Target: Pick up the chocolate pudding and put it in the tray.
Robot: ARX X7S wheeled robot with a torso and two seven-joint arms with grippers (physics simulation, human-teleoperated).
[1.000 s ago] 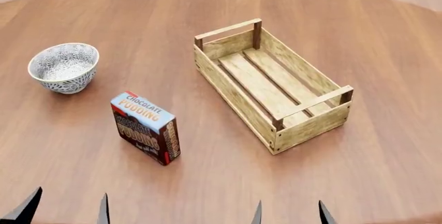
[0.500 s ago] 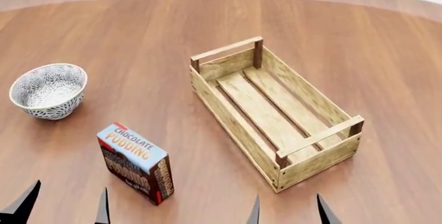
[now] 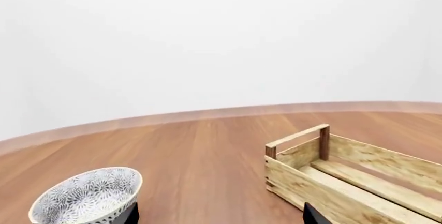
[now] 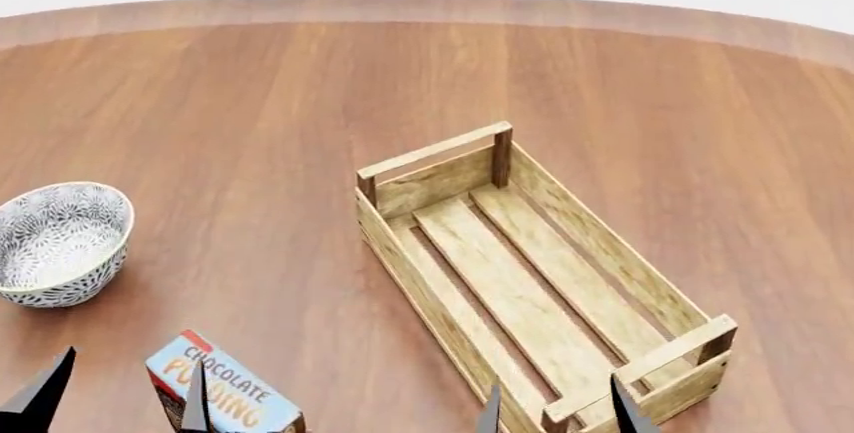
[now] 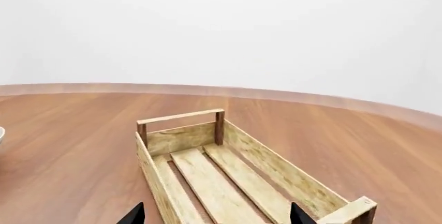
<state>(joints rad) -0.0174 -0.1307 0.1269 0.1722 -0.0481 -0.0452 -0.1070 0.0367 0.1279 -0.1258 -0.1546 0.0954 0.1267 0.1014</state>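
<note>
View tilted up | left gripper (image 4: 127, 393), right gripper (image 4: 558, 405) low, jaws spread

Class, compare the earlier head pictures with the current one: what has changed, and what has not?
The view itself shifted: the chocolate pudding, tray and bowl all slid down the head picture, the pudding now cut by its lower edge. Their arrangement on the table looks unchanged. Nothing was grasped; both grippers' fingertips stay spread.
</note>
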